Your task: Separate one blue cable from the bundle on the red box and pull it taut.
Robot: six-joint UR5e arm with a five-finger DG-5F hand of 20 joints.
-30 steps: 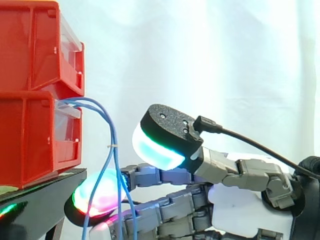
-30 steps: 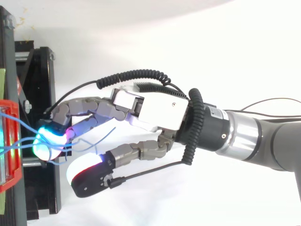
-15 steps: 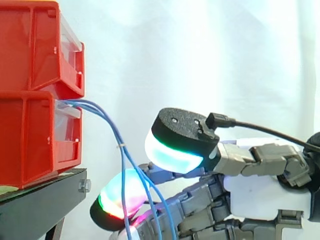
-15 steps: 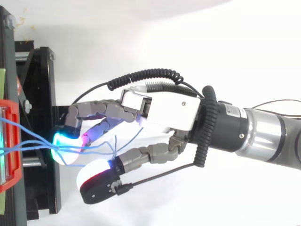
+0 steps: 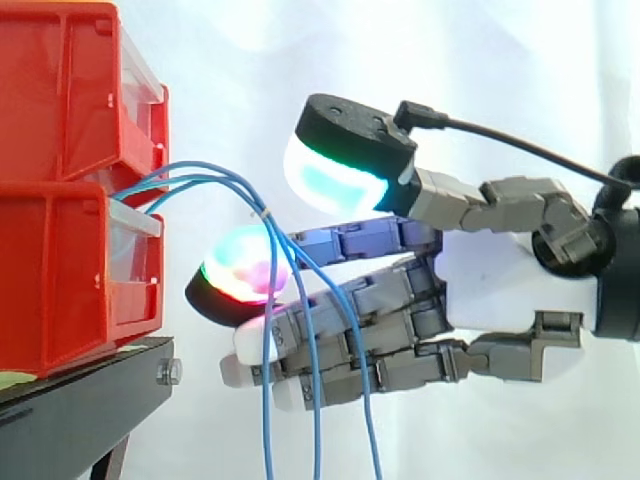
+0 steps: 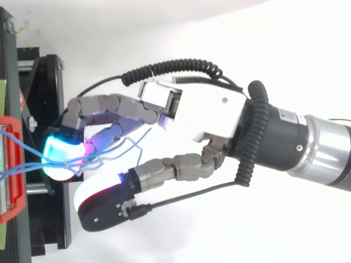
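A: Layout?
B: Stacked red bins (image 5: 60,200) at left on a black stand (image 5: 80,400). The hand (image 5: 500,280) reaches in from the right, near the bins.
A: Grasping?
B: No. Fingers near straight, thumb (image 5: 335,175) lifted clear. The blue cables (image 5: 266,420) leave the lower bin, drape over the top fingertip (image 5: 243,275), then hang loose.

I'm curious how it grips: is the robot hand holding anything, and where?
No pinch: the blue cables, near their tie, lie draped over the robot hand's straight fingers; the thumb stands apart above.
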